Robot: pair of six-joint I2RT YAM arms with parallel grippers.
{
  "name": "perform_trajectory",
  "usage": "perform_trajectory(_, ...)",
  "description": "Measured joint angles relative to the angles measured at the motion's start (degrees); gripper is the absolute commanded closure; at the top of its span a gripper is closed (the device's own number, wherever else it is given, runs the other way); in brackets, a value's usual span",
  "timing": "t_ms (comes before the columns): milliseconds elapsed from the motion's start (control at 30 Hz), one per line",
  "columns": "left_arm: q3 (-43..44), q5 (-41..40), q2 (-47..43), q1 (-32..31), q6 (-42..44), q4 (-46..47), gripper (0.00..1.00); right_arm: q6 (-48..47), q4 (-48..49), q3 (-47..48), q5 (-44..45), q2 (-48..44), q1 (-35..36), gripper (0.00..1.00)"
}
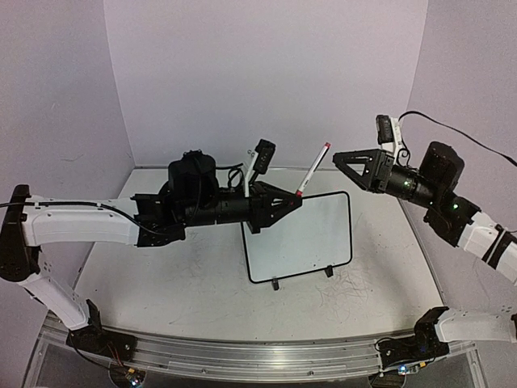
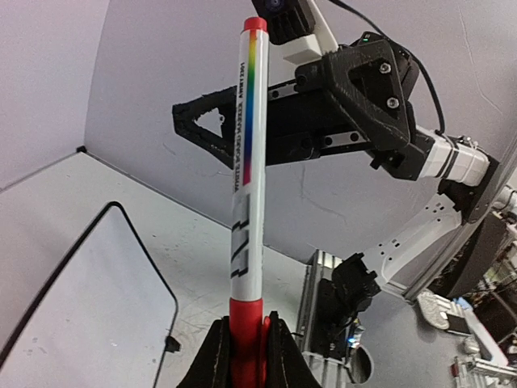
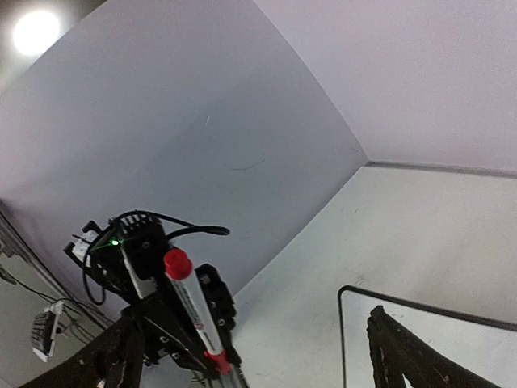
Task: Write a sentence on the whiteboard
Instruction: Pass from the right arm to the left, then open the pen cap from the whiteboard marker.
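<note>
Top external view shows the left gripper (image 1: 296,202) clamped tight on the lower red end of a red-capped dry-erase marker (image 1: 313,168), which tilts up toward 1 o'clock. The left wrist view confirms it: both black fingers (image 2: 212,356) press that red end and the white barrel rises between them. The right gripper (image 1: 339,159) hangs at 3 o'clock of the marker's top, near but apart, with its jaws spread wide and nothing between them. The whiteboard (image 1: 311,242) stands upright on the table (image 1: 161,283) at 6 o'clock of the marker, its face white, with two clip feet (image 1: 275,284) on its bottom edge.
</note>
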Motion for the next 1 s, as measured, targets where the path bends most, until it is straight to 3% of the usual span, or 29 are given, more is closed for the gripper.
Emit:
perform_trajectory(333, 4.58, -5.45, -4.33, 0.00, 14.37, -19.99, 1.00, -14.40, -19.78, 12.58, -2.04, 4.28, -0.16, 0.03)
perform_trajectory(867, 6.10, -6.00, -3.20, 0.00, 23.02, -31.37, 1.00, -22.92, -33.88, 21.04, -7.86, 16.98, 6.56, 0.50)
perform_trajectory(1000, 6.10, -5.46, -3.20, 0.00, 23.18, -32.18, 1.00, -23.96, -35.56, 21.13, -8.92, 19.18, 7.80, 0.55)
